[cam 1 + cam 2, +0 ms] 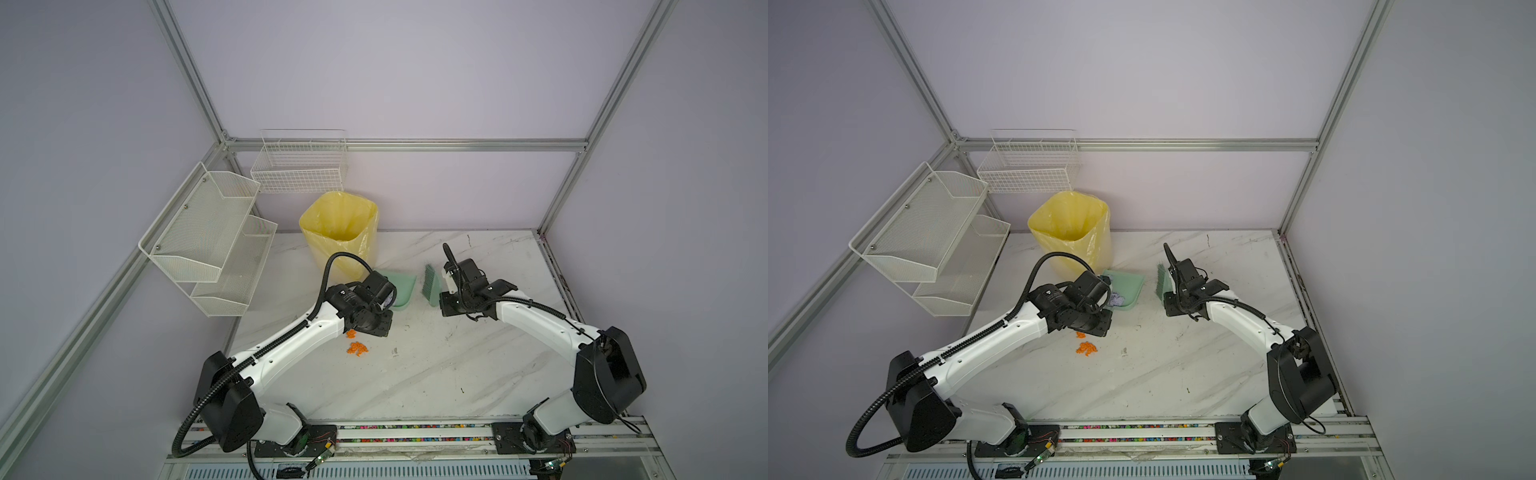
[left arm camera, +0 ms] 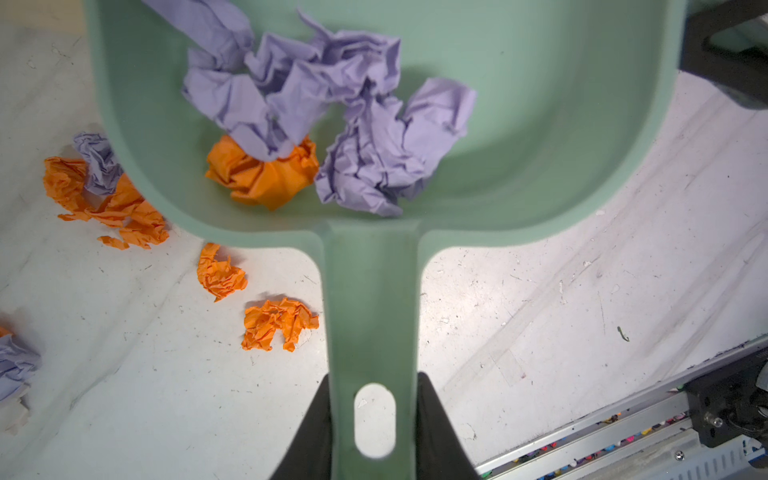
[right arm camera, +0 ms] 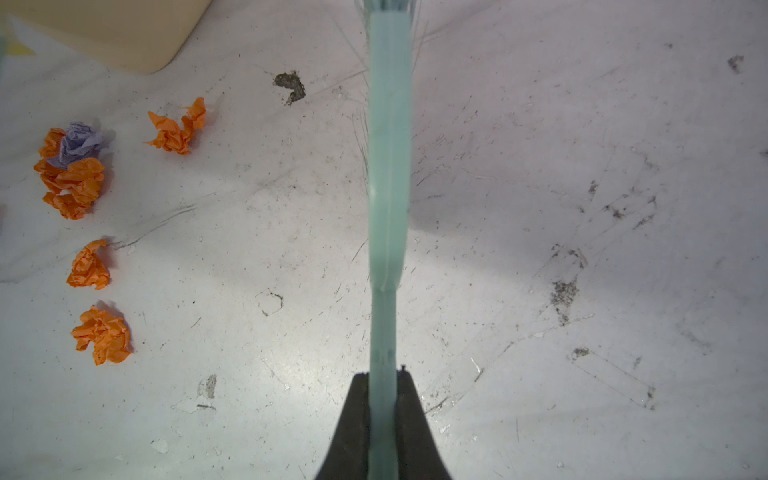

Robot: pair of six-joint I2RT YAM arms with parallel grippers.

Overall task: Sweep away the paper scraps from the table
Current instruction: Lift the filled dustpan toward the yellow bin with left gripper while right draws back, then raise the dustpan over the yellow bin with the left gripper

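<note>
Left gripper (image 2: 374,384) is pinching dustpan (image 2: 561,124) handle; dustpan is holding several lilac scraps (image 2: 374,145) plus 1 orange. Right gripper (image 3: 382,378) is clamping brush (image 3: 390,166) handle, brush near dustpan, not touching. More orange and lilac scraps are lying on table (image 3: 540,249) beside dustpan.

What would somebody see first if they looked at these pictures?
The bright paper scraps jump out first: lilac and orange wads piled in the green dustpan that the left claw grips by its handle, with more orange ones loose on the white table beside it. A yellow-lined bin stands at the back of the table, and the right claw holds a green brush.
</note>
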